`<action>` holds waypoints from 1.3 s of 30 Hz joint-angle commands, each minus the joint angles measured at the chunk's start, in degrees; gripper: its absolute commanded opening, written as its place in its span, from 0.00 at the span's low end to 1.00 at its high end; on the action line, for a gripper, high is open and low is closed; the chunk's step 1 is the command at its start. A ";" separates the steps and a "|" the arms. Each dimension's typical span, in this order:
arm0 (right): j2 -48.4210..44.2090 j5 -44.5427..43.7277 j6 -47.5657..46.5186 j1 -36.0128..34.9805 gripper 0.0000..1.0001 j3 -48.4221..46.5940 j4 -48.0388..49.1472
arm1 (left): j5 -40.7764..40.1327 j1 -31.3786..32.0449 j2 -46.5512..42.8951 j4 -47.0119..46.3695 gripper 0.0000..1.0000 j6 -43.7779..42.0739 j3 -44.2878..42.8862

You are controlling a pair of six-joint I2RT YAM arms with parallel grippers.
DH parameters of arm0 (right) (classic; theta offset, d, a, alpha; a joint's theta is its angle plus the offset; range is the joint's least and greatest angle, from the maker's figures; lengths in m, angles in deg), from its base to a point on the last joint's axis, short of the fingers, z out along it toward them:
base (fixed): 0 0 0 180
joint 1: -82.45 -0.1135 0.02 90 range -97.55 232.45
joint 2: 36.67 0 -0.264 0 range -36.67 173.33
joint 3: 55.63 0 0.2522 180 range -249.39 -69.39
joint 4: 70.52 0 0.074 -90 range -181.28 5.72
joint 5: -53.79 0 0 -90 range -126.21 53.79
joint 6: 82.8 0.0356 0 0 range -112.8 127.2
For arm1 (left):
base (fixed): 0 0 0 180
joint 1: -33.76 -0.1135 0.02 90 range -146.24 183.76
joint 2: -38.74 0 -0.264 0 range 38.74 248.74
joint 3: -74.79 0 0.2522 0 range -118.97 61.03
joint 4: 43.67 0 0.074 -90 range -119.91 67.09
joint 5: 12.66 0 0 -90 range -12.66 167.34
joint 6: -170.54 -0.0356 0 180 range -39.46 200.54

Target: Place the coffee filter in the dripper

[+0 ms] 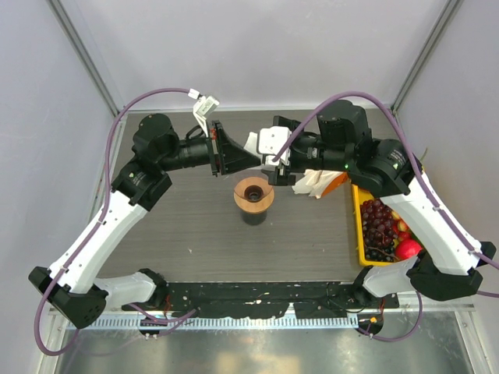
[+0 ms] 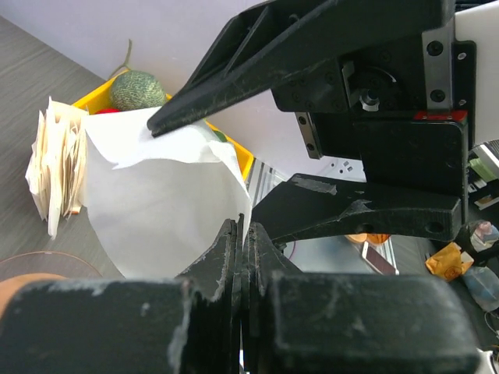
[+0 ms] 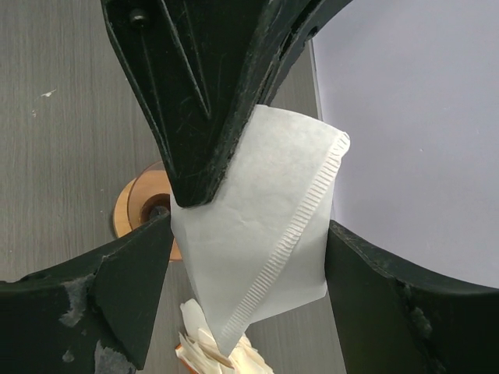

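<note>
The coffee filter, a single white paper cone with a crimped seam, hangs in the air above the table. My left gripper is shut on its edge and shows in the right wrist view as the black wedge coming from above. My right gripper is open, with one finger on each side of the filter and not pressing it. In the top view both grippers meet just behind the dripper, a tan wooden ring with a dark centre. The dripper also shows in the right wrist view.
A ruffled bunch of white paper filters lies right of the dripper and shows in the left wrist view. The yellow fruit tray with grapes and a red fruit stands at the right edge. A green melon sits in it.
</note>
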 commanded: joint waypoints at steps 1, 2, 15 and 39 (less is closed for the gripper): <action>-0.19 0.53 -1.20 -0.47 0.79 -1.07 -1.79 | 1.76 0.43 -1.17 -4.29 0.05 -1.38 -2.58; 0.15 0.45 -1.29 -0.47 0.78 -1.07 -2.05 | 2.11 0.43 -1.26 -4.81 0.06 -1.30 -2.49; 1.48 2.46 0.12 -0.82 0.63 -1.86 -1.26 | 2.99 2.98 -1.61 -8.42 0.00 -4.63 -1.70; -1.86 1.59 7.77 -0.73 0.49 2.09 2.61 | 0.62 4.39 -2.75 -3.41 0.00 -15.97 -3.81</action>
